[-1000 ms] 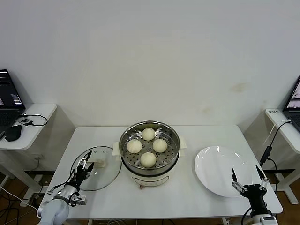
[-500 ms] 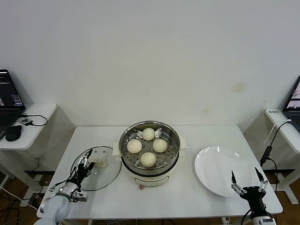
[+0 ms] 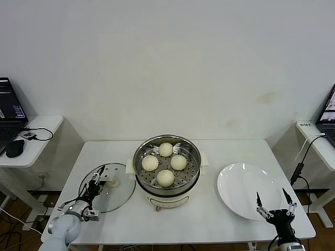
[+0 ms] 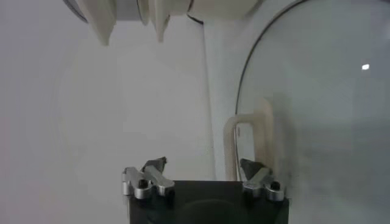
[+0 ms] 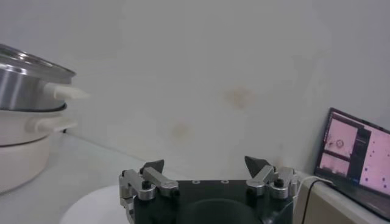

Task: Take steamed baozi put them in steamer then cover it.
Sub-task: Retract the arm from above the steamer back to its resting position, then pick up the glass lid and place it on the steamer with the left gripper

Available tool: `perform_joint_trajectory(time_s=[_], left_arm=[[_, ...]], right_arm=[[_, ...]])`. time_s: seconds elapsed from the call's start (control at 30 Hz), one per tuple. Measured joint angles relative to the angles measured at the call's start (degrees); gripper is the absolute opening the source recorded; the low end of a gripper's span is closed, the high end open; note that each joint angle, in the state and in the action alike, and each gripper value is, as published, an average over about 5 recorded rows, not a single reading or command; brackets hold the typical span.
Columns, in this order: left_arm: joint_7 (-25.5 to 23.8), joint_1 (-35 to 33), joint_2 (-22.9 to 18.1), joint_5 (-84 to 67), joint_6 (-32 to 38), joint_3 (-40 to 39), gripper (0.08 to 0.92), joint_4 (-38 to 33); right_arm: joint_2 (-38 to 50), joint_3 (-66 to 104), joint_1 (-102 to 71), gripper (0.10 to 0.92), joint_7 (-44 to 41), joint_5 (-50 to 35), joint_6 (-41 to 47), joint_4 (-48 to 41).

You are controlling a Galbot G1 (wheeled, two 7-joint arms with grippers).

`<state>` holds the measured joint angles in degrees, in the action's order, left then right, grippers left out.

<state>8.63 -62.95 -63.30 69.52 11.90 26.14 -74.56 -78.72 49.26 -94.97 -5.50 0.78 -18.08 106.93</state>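
Observation:
Four cream-white baozi (image 3: 165, 162) lie on the perforated tray of the steel steamer (image 3: 142, 178) at the table's middle. The glass cover (image 3: 118, 193) lies flat on the table left of the steamer, its cream bar handle (image 3: 109, 181) up. My left gripper (image 3: 93, 183) is open just over the cover's left part, next to the handle. In the left wrist view the handle (image 4: 250, 143) stands ahead, close to one fingertip, on the cover (image 4: 317, 103). My right gripper (image 3: 273, 203) is open and empty at the table's front right.
An empty white plate (image 3: 246, 191) lies right of the steamer, just behind my right gripper; it also shows in the right wrist view (image 5: 91, 207). Side tables with laptops stand at far left (image 3: 10, 112) and far right (image 3: 327, 112).
My left gripper has crept a little toward the cover's handle. My right gripper has sunk slightly toward the front edge. The baozi, steamer and cover have not moved.

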Motion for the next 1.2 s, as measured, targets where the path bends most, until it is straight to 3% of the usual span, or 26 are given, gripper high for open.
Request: perform_joint_trajectory(time_s=[0.53, 0.83, 1.2], left_arm=[[1.32, 0.60, -1.17, -0.70, 0.28, 0.83, 0.160, 2.73], [4.39, -2.33, -2.51, -2.43, -1.36, 2.97, 0.149, -0.56], [4.94, -10.79, -5.51, -1.93, -6.22, 7.88, 0.149, -12.11]], right_arm=[[0.00, -0.52, 0.00, 0.823, -0.21, 0.61, -0.38, -0.26], [-0.03, -0.61, 0.25, 0.823, -0.25, 0.96, -0.74, -0.64], [0.20, -1.17, 0.51, 0.823, -0.27, 1.29, -0.94, -0.58]])
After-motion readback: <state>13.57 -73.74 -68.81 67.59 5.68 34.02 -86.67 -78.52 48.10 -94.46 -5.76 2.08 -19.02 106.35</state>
